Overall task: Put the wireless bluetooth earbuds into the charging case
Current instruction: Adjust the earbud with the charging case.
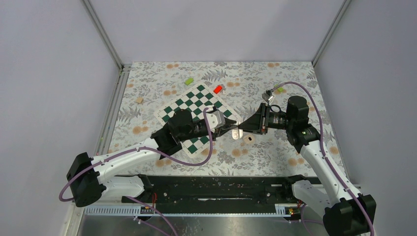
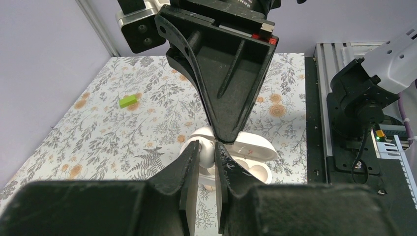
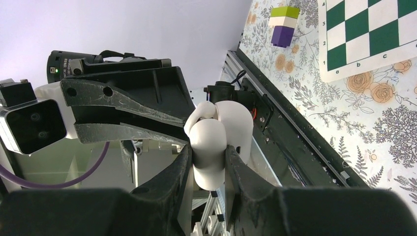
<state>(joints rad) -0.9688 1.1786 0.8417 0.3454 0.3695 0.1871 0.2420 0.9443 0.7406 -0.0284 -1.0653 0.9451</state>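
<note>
We keep the case (image 3: 212, 130) clamped in the right claw (image 3: 207, 152), off the bench (image 1: 147, 88), so the left claw (image 2: 206, 147), seemingly pinching an earbud (image 2: 206, 158), can seat it

I count two grippers, my left (image 2: 210, 147) and my right (image 3: 208, 150), and one white case (image 3: 228, 118) where they meet. There is one chessboard (image 1: 195, 107). Of small blocks there are three green (image 1: 189, 80) (image 1: 280, 89), one red (image 1: 218, 89), one tan, one white and one purple. One pale round piece (image 1: 250, 139) lies near the case. I cannot count the earbuds.
</note>
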